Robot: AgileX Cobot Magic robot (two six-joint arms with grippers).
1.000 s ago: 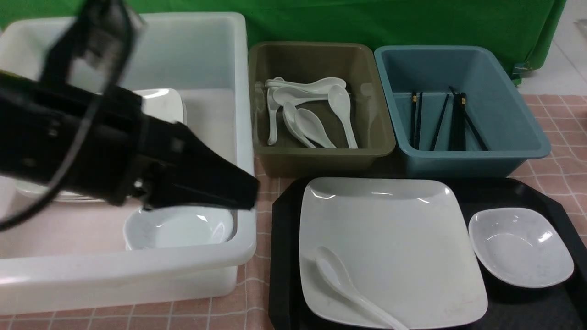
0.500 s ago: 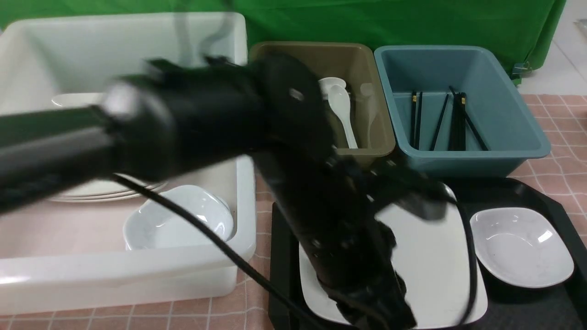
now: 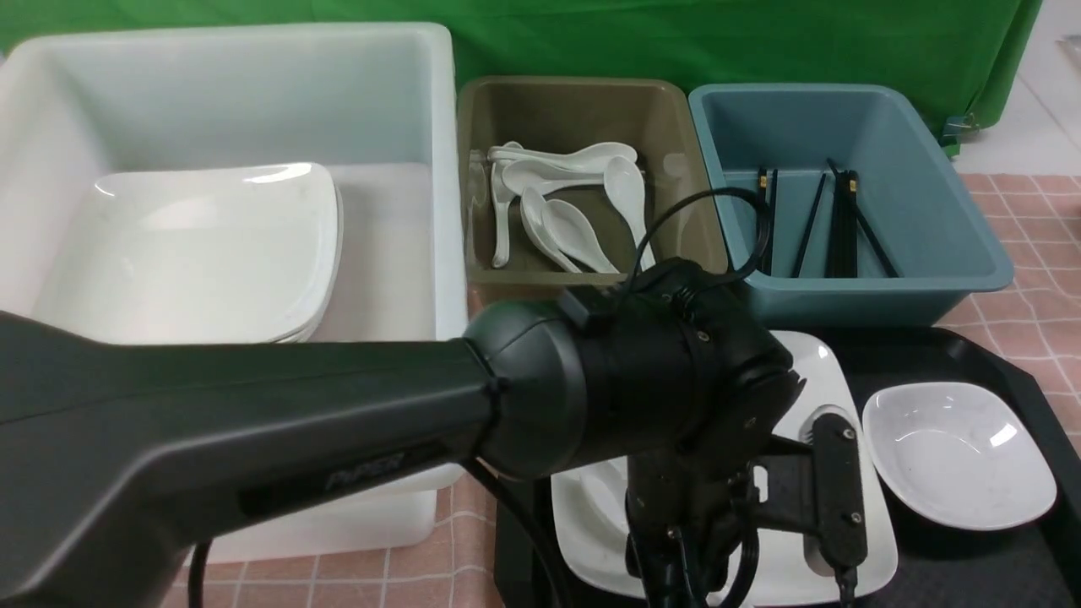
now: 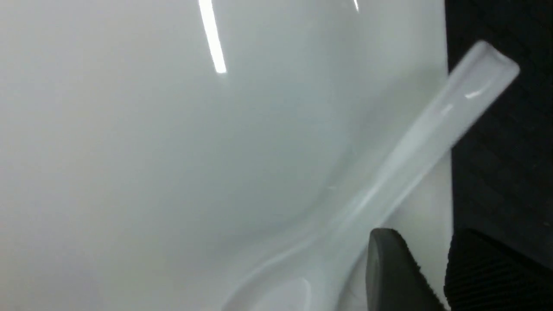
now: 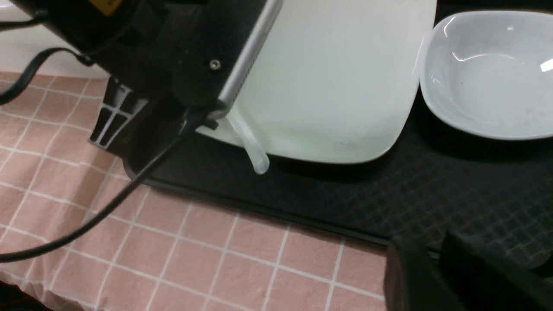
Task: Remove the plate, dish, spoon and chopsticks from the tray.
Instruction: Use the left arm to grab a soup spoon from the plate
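Note:
The plate [image 3: 815, 371] lies on the left part of the black tray [image 3: 971, 566], mostly hidden by my left arm. The spoon [image 4: 432, 125] lies on the plate, its handle sticking out over the near rim [image 5: 252, 149]. The dish [image 3: 958, 456] sits on the tray to the right of the plate. My left gripper [image 4: 432, 276] is low over the plate's near edge, open, one finger [image 4: 389, 268] beside the spoon's handle. My right gripper [image 5: 436, 276] is part open and empty over the tray's near rim. No chopsticks show on the tray.
A white bin [image 3: 253, 93] at the left holds stacked plates [image 3: 194, 253]. An olive bin [image 3: 676, 169] behind the tray holds several spoons [image 3: 566, 211]. A blue bin [image 3: 929, 169] holds several chopsticks [image 3: 836, 219]. A pink checked cloth [image 5: 216, 259] covers the table.
My left arm has swung right from over the white bin to the tray and come down over the plate's near edge by the spoon.

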